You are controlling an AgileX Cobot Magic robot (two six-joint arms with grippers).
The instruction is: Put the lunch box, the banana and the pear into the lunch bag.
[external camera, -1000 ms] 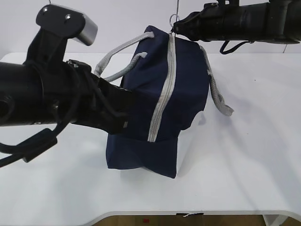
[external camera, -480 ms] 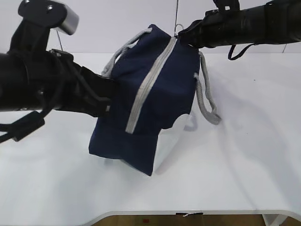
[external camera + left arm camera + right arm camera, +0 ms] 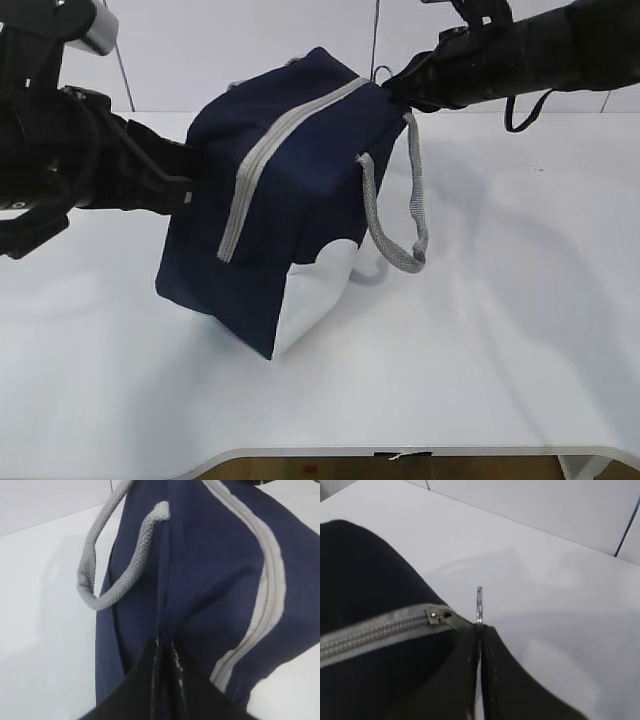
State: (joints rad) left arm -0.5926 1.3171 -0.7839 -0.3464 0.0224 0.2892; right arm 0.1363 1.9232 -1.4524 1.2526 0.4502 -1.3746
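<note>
The lunch bag point(image 3: 290, 190) sat tilted on the white table point(image 3: 500, 330), its lower left corner resting on the surface and its upper right end lifted between the two arms. Its grey zipper point(image 3: 270, 150) ran closed along the top face from lower left to upper right, and a white patch point(image 3: 315, 295) showed on the lower front corner. One grey webbing handle point(image 3: 395, 215) hung loose on the right side of the bag; in the left wrist view the other handle point(image 3: 107, 560) looped off the bag's far side.

The left gripper point(image 3: 165, 652) had its fingers pressed together on a fold of the navy fabric at the bag's left end, the cloth puckering into the seam between them. The right gripper point(image 3: 479, 630) had its fingers closed on the metal ring pull point(image 3: 479, 605), which stood upright just above the fingertips at the end of the zipper, with the slider point(image 3: 440, 616) just beside them.

No brand, label or writing could be read on the bag or the arms in any view. The lunch box, banana and pear could not be seen.
</note>
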